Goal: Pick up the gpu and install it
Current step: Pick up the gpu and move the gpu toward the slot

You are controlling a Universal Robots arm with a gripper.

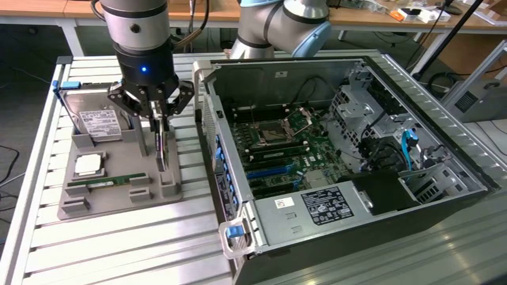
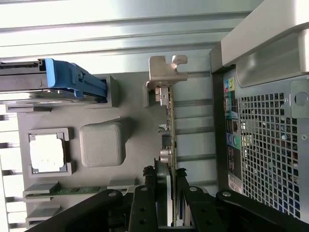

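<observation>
Exterior, gpu: the gpu hangs on edge above the grey tray, left of centre in the frame. It is near the case wall but apart from it.
Exterior, gripper: the gripper hangs straight down from the upper left of the frame. Its fingers hold the card's upper edge, one on each face.
Exterior, neighbours: the hard drive stands toward the exterior view's left of the card. The memory stick lies flat lower on the tray. Both are apart from the fingers.
Exterior, case: it is open, and the motherboard is bare at frame centre.
Wrist, gpu: the gpu shows edge-on as a thin strip, with the bracket at the end far from the gripper. It is held above the tray, with the case grille close beside it.
Wrist, gripper: the gripper straddles the card. The fingers lie against both faces with no gap to see, so I judge the jaws clamped on the gpu and kept apart only by its thickness.
Step in hand: holding the card; by my reading it is lifted out of its tray slot.
Doing it well: the grip likely needs to stay square on the board, away from the bracket. Any move should run without twist, so the card stays clear of the case wall and hard drive.
</observation>
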